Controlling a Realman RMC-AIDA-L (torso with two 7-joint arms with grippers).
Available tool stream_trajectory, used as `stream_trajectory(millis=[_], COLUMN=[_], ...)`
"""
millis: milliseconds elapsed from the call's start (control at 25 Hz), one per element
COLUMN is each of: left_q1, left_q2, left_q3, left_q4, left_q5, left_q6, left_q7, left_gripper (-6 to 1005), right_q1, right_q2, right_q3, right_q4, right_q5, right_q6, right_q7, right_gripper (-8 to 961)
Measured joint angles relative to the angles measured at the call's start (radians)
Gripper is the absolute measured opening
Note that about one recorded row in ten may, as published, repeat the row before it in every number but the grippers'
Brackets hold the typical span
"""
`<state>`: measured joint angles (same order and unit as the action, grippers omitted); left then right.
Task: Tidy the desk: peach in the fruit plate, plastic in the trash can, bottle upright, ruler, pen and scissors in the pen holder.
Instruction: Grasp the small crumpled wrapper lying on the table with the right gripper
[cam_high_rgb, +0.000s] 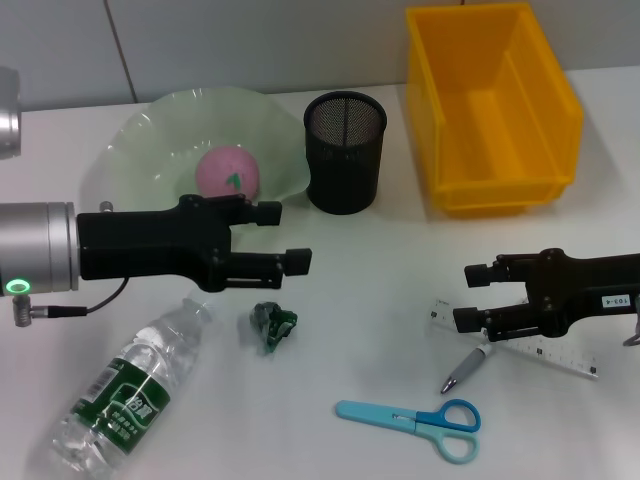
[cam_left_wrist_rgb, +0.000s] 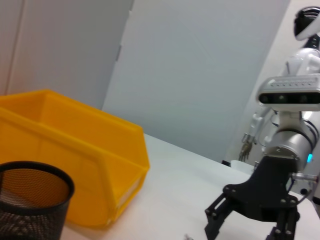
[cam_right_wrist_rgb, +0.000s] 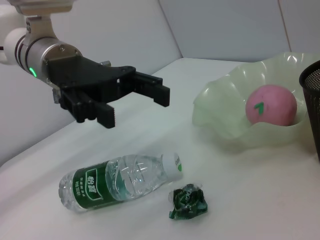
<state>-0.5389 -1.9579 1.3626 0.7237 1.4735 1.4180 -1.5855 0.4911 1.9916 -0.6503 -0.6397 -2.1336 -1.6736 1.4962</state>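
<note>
Resting in the pale green wavy fruit plate (cam_high_rgb: 135, 140) is the pink peach (cam_high_rgb: 227, 172); the left hand (cam_high_rgb: 290, 237) hovers open just beside it, the right hand (cam_high_rgb: 468, 296) open above the clear ruler (cam_high_rgb: 545, 350).

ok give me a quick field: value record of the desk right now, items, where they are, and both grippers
peach: in the green fruit plate
plastic wad: on the desk, not binned
bottle: lying on its side, near left
pen holder: upright, nothing visible inside
yellow bin: far right, looks empty
ruler: flat, under the right gripper
pen: across the ruler
scissors: flat, near edge
left gripper: open, empty, above the desk near the plate
right gripper: open, empty, over the ruler
</note>
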Motion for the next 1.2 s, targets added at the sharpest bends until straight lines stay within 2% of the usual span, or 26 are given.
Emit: stream_trajectory(millis=[400, 520, 640, 720, 760, 800, 840, 920, 960, 1040, 1120, 1160, 1200], left_q1=[0.016, 0.019, 0.024, 0.025, 0.031, 0.031, 0.037, 0.041, 0.048, 0.051, 0.058, 0.065, 0.065], left_q2=[-0.002, -0.003, 0.006, 0.01, 0.022, 0.022, 0.031, 0.036, 0.044, 0.047, 0.052, 0.055, 0.055], left_q3=[-0.001, -0.03, -0.088, -0.097, -0.109, -0.109, -0.121, -0.132, -0.159, -0.172, -0.187, -0.192, -0.192], left_q4=[0.001, 0.002, 0.002, 0.002, 0.002, 0.002, 0.002, 0.001, -0.003, -0.003, -0.004, -0.001, -0.001], left_q5=[0.051, 0.055, 0.056, 0.056, 0.056, 0.056, 0.056, 0.056, 0.056, 0.056, 0.056, 0.056, 0.056], left_q6=[0.019, 0.022, 0.063, 0.074, 0.093, 0.093, 0.104, 0.112, 0.13, 0.14, 0.157, 0.166, 0.166], left_q7=[0.008, 0.008, 0.006, 0.005, 0.003, 0.003, 0.001, 0.001, 0.0, 0.0, -0.004, -0.007, -0.007], left_gripper=[835, 834, 833, 833, 833, 833, 833, 833, 833, 833, 833, 834, 834], right_q1=[0.002, 0.013, 0.052, 0.093, 0.131, 0.131, 0.152, 0.191, 0.225, 0.246, 0.274, 0.299, 0.299], right_q2=[0.003, 0.006, 0.007, 0.007, 0.005, 0.005, 0.004, 0.003, 0.002, 0.003, 0.007, 0.018, 0.018], right_q3=[-0.001, -0.002, -0.01, -0.014, -0.024, -0.024, -0.038, -0.077, -0.127, -0.161, -0.213, -0.275, -0.275], right_q4=[0.0, 0.0, -0.003, -0.005, -0.006, -0.006, -0.006, -0.006, -0.006, -0.006, -0.003, -0.002, -0.002], right_q5=[-0.001, 0.005, 0.022, 0.023, 0.021, 0.021, 0.02, 0.02, 0.019, 0.019, 0.019, 0.018, 0.018], right_q6=[-0.001, -0.009, -0.027, -0.036, -0.041, -0.041, -0.041, -0.032, -0.009, 0.012, 0.049, 0.094, 0.094], right_q7=[-0.007, -0.008, 0.013, 0.037, 0.051, 0.051, 0.056, 0.066, 0.079, 0.087, 0.096, 0.099, 0.099], right_gripper=[813, 813, 814, 814, 814, 814, 814, 814, 814, 814, 814, 814, 814])
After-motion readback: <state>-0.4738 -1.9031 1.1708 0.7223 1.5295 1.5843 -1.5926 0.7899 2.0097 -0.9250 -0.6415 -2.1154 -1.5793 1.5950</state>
